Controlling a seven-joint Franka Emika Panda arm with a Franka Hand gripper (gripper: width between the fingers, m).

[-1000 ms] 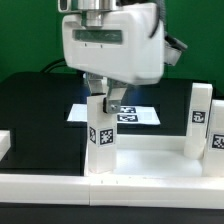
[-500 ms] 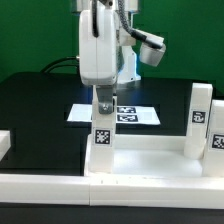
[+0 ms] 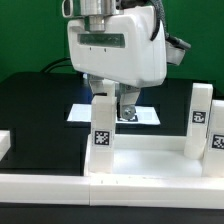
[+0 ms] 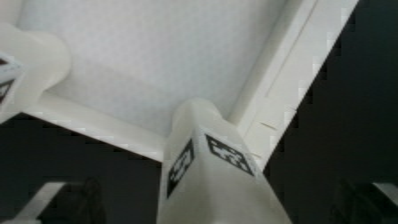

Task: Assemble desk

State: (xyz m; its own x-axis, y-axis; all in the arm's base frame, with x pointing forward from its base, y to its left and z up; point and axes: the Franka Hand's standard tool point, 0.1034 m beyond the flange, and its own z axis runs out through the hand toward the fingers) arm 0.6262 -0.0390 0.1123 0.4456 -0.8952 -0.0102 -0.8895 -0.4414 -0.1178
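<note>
The desk panel [image 3: 150,158] lies flat with its raised rim up and also shows in the wrist view [image 4: 160,60]. A tagged white leg [image 3: 101,135] stands upright at the panel corner on the exterior view's left. My gripper [image 3: 113,100] hangs straight over this leg, with its fingers on either side of the leg's top. In the wrist view the leg [image 4: 214,160] runs up between the dark fingers [image 4: 71,200], with gaps on both sides, so the gripper [image 4: 217,208] looks open. A second leg [image 3: 201,120] stands upright at the corner on the exterior view's right.
The marker board [image 3: 148,116] lies on the black table behind the panel. A white bar [image 3: 110,188] runs along the front. A white piece [image 3: 4,146] shows at the exterior view's left edge. Another white post [image 4: 27,60] shows in the wrist view.
The hand turned a quarter turn about the leg's axis and then back to its broad face. The fingers now stand a little wider. The leg still stands upright.
</note>
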